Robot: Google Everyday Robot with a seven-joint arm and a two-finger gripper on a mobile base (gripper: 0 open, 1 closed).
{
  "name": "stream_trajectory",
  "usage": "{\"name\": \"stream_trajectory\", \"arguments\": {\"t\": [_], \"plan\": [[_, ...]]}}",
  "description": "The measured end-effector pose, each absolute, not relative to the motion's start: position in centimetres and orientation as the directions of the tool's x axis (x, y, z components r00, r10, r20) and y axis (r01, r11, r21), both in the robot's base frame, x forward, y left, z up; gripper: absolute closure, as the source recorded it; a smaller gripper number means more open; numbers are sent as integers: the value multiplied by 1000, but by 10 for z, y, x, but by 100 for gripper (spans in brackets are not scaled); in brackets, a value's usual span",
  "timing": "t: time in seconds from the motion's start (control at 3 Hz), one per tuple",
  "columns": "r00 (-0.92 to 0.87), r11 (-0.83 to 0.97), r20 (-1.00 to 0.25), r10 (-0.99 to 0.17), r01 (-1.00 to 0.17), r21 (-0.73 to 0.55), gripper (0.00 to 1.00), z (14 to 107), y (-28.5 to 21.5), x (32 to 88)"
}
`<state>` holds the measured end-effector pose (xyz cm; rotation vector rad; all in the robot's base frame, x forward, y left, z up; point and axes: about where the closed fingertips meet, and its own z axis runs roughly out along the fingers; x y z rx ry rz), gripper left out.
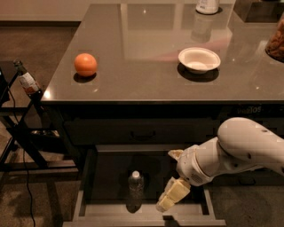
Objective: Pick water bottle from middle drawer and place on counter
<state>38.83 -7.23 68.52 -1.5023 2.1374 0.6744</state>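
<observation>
The water bottle (136, 186), clear with a white cap, stands upright on the dark floor of the open middle drawer (80, 205), left of centre. My gripper (171, 197), cream-coloured on a white arm, hangs low inside the drawer just to the right of the bottle, a small gap apart from it. Nothing shows in the gripper. The glossy dark counter (151, 75) spreads above the drawer.
An orange (85, 64) and a white bowl (199, 60) sit on the counter. A white-lidded jar (207, 5) stands at the back, a container of brown food (277, 41) at the right edge. A brown bottle (26, 80) rests on a black stand at the left. The closed upper drawer front (142, 132) is above the open one.
</observation>
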Motion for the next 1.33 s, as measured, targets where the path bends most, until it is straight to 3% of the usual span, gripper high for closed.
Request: {"name": "stream_trajectory", "arguments": {"t": [0.67, 1.0, 1.33], "plan": [[-367, 312, -622, -691, -929, 201, 0, 639, -54, 382], [-420, 361, -647, -636, -903, 232, 0, 567, -32, 410], [-427, 366, -648, -631, -900, 237, 0, 560, -30, 412]]}}
